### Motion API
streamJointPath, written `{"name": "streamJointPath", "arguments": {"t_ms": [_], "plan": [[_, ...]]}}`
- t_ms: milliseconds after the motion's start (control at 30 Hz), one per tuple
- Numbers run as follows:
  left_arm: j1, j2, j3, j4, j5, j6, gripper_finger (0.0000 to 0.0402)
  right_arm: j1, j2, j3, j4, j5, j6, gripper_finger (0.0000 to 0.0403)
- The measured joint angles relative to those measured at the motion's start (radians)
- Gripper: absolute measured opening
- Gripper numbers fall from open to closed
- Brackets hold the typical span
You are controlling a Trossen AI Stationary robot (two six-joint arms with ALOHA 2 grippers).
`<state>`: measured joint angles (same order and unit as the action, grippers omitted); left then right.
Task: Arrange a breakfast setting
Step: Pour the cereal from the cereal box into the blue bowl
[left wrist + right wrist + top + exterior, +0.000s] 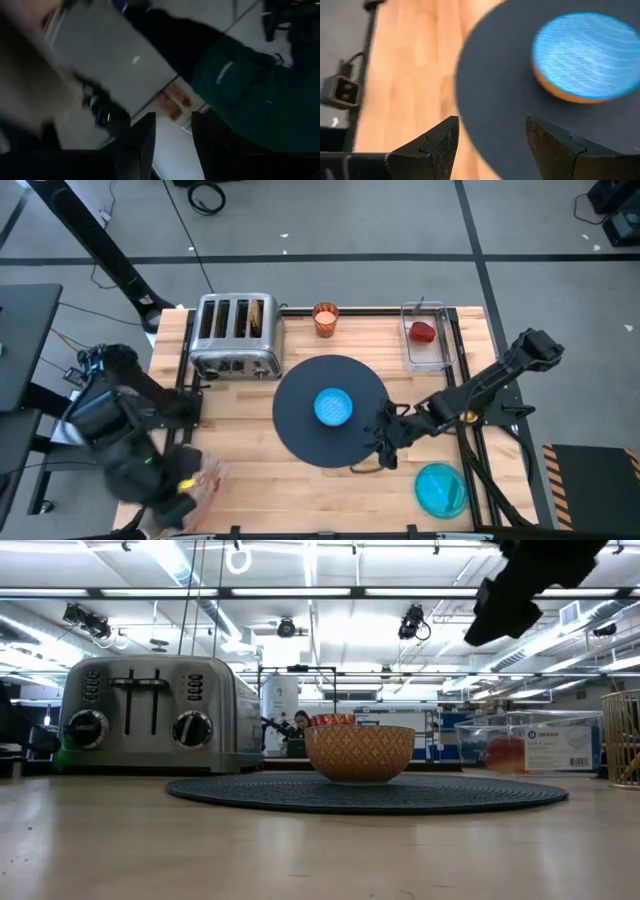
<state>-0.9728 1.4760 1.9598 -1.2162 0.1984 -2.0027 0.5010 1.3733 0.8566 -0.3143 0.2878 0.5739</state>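
Observation:
A small blue bowl [334,406] sits on the large dark-blue round mat [300,430] in the middle of the table. In the low view the bowl [360,752] shows an orange patterned outside. My right gripper [385,442] hovers open over the mat's near right edge [485,100], with nothing between its fingers. My left gripper [172,132] is raised over the table's near left corner, open and empty, pointing off the table. The orange cup [325,318] and a clear box holding the red fruit [423,333] stand at the far edge. The teal plate [440,488] lies near right.
A steel toaster [235,335] stands far left, with something brown in one slot [258,315]. A pale pinkish blur [207,478] shows by the left gripper at the near left corner; I cannot tell what it is. A wire basket [625,740] stands at the right edge.

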Motion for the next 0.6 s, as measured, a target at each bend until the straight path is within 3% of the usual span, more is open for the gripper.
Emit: {"name": "streamJointPath", "arguments": {"t_ms": [200,467,600], "plan": [[-0.094,0.024,-0.004,-0.085,-0.081,-0.198,0.0133,0.065,0.053,0.0,0.031,0.007,0.019,0.0233],[-0.071,0.084,-0.004,-0.162,-0.104,-0.187,0.0133,0.082,0.112,0.0,0.046,0.004,0.021,0.0233],[-0.066,0.122,-0.004,-0.299,-0.089,-0.189,0.0133,0.082,0.116,0.0,0.054,0.007,0.025,0.0233]]}}
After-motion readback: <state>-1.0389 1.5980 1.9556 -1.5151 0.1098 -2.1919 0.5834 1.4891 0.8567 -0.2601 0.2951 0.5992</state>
